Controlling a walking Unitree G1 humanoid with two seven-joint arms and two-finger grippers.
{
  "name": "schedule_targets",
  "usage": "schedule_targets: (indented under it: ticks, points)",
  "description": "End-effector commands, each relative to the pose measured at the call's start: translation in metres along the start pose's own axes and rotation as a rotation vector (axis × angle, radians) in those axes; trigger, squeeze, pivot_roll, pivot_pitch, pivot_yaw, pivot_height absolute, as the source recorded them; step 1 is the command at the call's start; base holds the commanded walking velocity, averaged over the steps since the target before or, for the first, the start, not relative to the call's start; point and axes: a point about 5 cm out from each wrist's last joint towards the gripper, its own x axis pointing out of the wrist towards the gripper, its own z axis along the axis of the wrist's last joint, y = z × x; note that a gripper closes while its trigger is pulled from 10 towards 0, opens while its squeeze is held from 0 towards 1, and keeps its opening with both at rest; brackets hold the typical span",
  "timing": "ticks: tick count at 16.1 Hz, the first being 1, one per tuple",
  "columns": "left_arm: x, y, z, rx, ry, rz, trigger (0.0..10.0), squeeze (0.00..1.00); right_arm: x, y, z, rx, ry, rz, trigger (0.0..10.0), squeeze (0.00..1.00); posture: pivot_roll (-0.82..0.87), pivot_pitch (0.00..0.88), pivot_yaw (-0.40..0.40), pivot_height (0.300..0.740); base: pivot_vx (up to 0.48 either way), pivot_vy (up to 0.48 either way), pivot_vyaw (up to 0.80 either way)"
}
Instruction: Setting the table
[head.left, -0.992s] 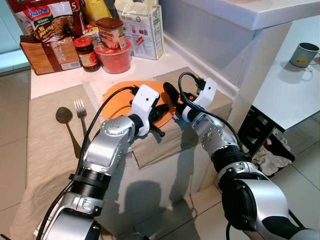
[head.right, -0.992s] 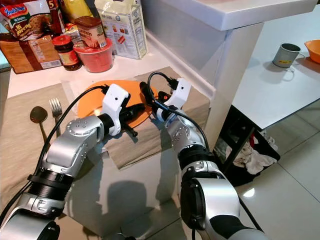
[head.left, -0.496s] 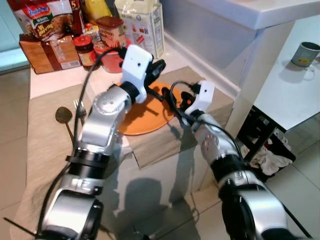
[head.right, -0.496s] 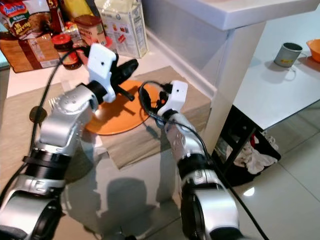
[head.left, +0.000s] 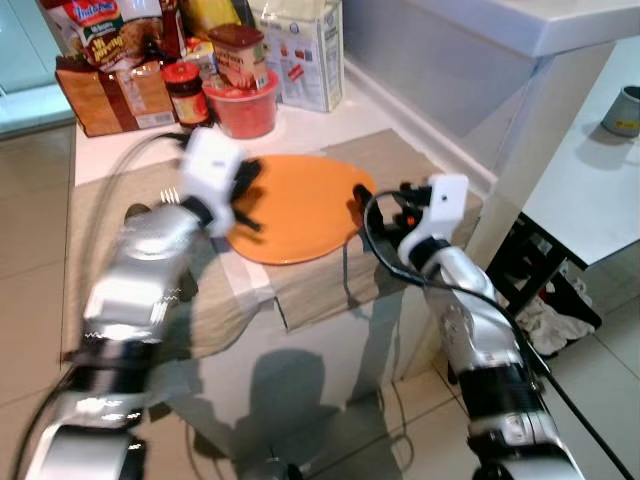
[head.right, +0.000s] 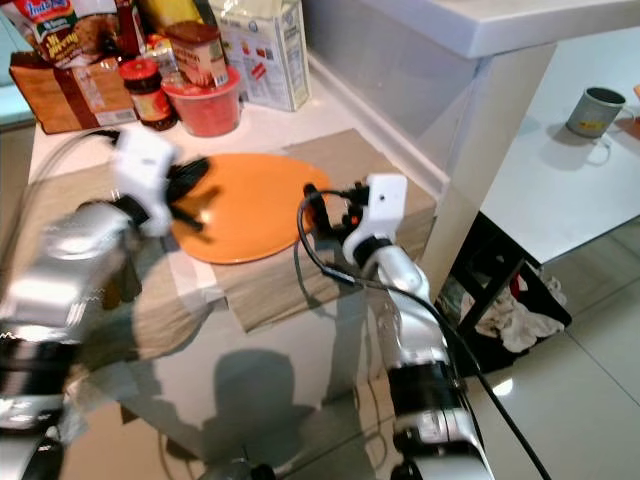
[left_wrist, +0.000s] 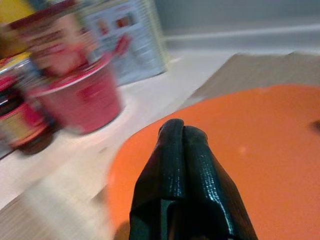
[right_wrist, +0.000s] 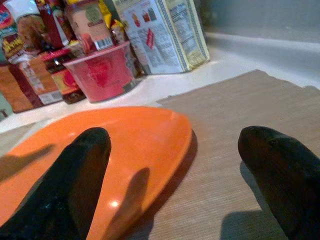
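plate (head.left: 295, 205) sits between my grippers — right gripper (right_wrist: 185, 165) spread wide at its rim, left gripper (left_wrist: 183, 145) pinched empty above it.

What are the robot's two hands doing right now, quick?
Left gripper: closed, holding nothing, over the orange plate.
Right gripper: open, holding nothing, at the plate's edge.

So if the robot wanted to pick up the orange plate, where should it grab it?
Probably the orange plate by its thin raised rim nearest the open right gripper. It lies flat on the placemat, so one finger should slide under that edge from the side.
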Motion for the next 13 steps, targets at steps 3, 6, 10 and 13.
schedule_targets:
  ticks: [3,6,10,13]
  points:
    - [-0.013,0.005,0.001,0.033,0.034,-0.002,0.0,0.00,-0.005,0.000,0.004,-0.011,0.009,-0.004,10.0,0.00,0.02,0.000,0.043,0.740,0.000,0.000,0.00]
    - [-0.018,-0.005,-0.006,0.012,0.059,-0.033,0.0,0.00,-0.006,-0.001,0.011,-0.056,-0.019,-0.021,10.0,0.00,0.02,0.000,0.039,0.740,0.000,0.000,0.00]
    - [-0.021,-0.023,-0.022,-0.045,0.093,-0.042,0.0,0.00,-0.011,-0.002,0.010,-0.128,-0.023,-0.032,10.0,0.00,0.01,0.000,0.036,0.740,0.000,0.000,0.00]
    - [-0.021,-0.024,-0.026,-0.048,0.110,-0.034,0.0,0.00,-0.012,-0.001,0.009,-0.132,-0.017,-0.032,10.0,0.00,0.01,0.000,0.034,0.740,0.000,0.000,0.00]
